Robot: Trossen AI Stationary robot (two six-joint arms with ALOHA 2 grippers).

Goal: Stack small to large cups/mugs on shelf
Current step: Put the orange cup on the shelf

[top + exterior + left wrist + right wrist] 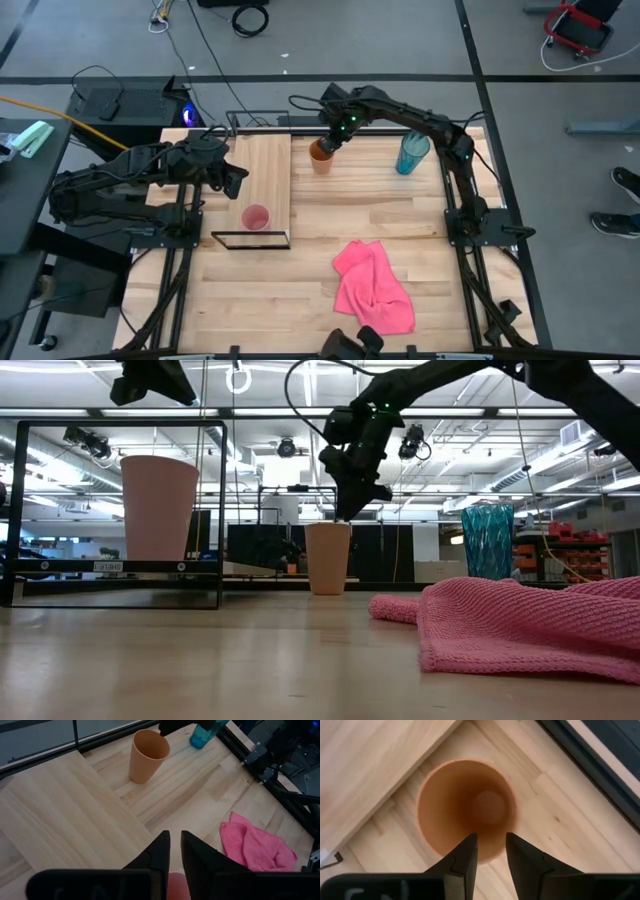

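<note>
cups: we have the pink cup (256, 217) upright on the shelf (268, 160) near its front end, the orange cup (322, 157) upright on the table (400, 220) just beside the shelf's far end, and the teal tumbler (412, 153) farther right near the table's back edge.
step: we judge we are about to grasp the orange cup.
how to do it well: we should straddle the near rim, one finger inside and one outside the wall, close gently so the thin plastic does not buckle, then lift straight up before we cross to the shelf.
cloth (375, 288): nearest the front, well clear of our path.
left gripper (174, 851): we hold it above the shelf near the pink cup, fingers nearly together with a thin gap, holding nothing.
right gripper (491, 851): we hold it just over the orange cup's mouth, fingers partly open, holding nothing; contact with the rim we cannot tell.
</note>
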